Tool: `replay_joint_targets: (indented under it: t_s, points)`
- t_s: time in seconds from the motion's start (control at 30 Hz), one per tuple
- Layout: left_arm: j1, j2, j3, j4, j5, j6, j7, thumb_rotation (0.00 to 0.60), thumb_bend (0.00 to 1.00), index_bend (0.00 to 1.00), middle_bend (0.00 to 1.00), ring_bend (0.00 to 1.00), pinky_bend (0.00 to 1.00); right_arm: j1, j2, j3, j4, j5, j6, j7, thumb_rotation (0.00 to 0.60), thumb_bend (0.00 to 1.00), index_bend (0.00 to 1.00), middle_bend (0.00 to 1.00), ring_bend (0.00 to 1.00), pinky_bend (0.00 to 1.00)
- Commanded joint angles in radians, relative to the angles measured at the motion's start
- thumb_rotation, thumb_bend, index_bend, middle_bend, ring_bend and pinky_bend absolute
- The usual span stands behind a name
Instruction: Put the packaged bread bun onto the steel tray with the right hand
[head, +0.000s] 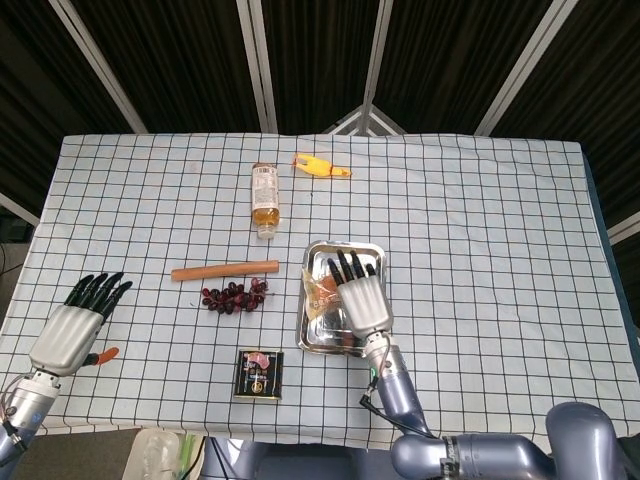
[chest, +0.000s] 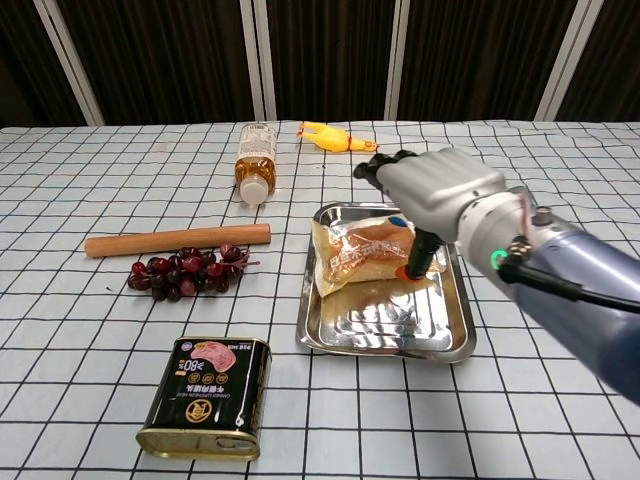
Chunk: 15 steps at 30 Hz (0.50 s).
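The packaged bread bun (chest: 365, 250) lies toward the back of the steel tray (chest: 385, 347), its clear wrapper reaching the tray's left rim. In the head view the bun (head: 322, 295) shows on the tray (head: 340, 247) beside my right hand (head: 362, 296). My right hand (chest: 440, 192) hovers over the tray's right side with its fingers spread and holds nothing. Its thumb points down by the bun's right edge; I cannot tell whether it touches the wrapper. My left hand (head: 75, 325) is held open at the table's near left, far from the tray.
Left of the tray lie a bunch of dark grapes (chest: 185, 272) and a wooden stick (chest: 178, 240). A luncheon meat tin (chest: 207, 395) sits near the front edge. A drink bottle (chest: 255, 160) and a yellow rubber chicken (chest: 335, 137) lie behind the tray.
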Motion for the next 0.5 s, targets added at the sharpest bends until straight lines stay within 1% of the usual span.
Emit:
replay_joint_targets:
  t_s: [0.03,0.07,0.1,0.13,0.17,0.2,0.3,0.37,0.4,0.47,0.5]
  points:
    - [0.003,0.000,0.001,-0.002,0.002,0.005,0.003,0.600,0.07,0.00,0.00,0.00,0.04,-0.117,0.172,-0.129,-0.217,-0.086,0.153,-0.014,0.600,0.26,0.00,0.00,0.00,0.22]
    - [0.004,0.000,0.002,-0.002,0.004,0.007,0.004,0.600,0.07,0.00,0.00,0.00,0.04,-0.155,0.225,-0.175,-0.262,-0.142,0.191,0.015,0.600,0.26,0.00,0.00,0.00,0.20]
    - [0.005,0.000,0.002,-0.003,0.005,0.009,0.006,0.600,0.07,0.00,0.00,0.00,0.04,-0.180,0.260,-0.207,-0.283,-0.183,0.213,0.040,0.600,0.26,0.00,0.00,0.00,0.18]
    - [0.006,-0.002,0.003,-0.003,0.008,0.011,0.009,0.600,0.07,0.00,0.00,0.00,0.04,-0.225,0.317,-0.261,-0.302,-0.254,0.256,0.089,0.600,0.26,0.00,0.00,0.00,0.15]
    - [0.006,-0.003,0.004,-0.003,0.009,0.012,0.012,0.600,0.07,0.00,0.00,0.00,0.04,-0.259,0.357,-0.299,-0.302,-0.306,0.290,0.131,0.600,0.26,0.00,0.00,0.00,0.12]
    - [0.006,-0.005,0.005,-0.003,0.012,0.012,0.017,0.600,0.07,0.00,0.00,0.00,0.04,-0.310,0.410,-0.352,-0.282,-0.380,0.341,0.203,0.600,0.26,0.00,0.00,0.00,0.11]
    - [0.007,-0.010,0.008,-0.005,0.016,0.013,0.030,0.600,0.07,0.00,0.00,0.00,0.04,-0.424,0.495,-0.441,-0.174,-0.482,0.452,0.399,0.600,0.26,0.00,0.00,0.00,0.10]
    - [0.009,-0.015,0.009,-0.006,0.018,0.017,0.039,0.600,0.07,0.00,0.00,0.00,0.04,-0.502,0.528,-0.466,-0.068,-0.489,0.514,0.571,0.600,0.26,0.00,0.00,0.00,0.09]
    - [0.010,-0.018,0.009,-0.008,0.020,0.019,0.047,0.600,0.07,0.00,0.00,0.00,0.04,-0.533,0.543,-0.463,-0.007,-0.470,0.519,0.675,0.600,0.26,0.00,0.00,0.00,0.09]
    - [0.011,-0.023,0.009,-0.010,0.024,0.022,0.054,0.600,0.07,0.00,0.00,0.00,0.04,-0.553,0.574,-0.461,0.043,-0.458,0.504,0.747,0.600,0.26,0.00,0.00,0.00,0.09]
    - [0.011,-0.024,0.010,-0.010,0.025,0.022,0.058,0.600,0.07,0.00,0.00,0.00,0.04,-0.560,0.576,-0.453,0.058,-0.466,0.517,0.764,0.600,0.26,0.00,0.00,0.00,0.09]
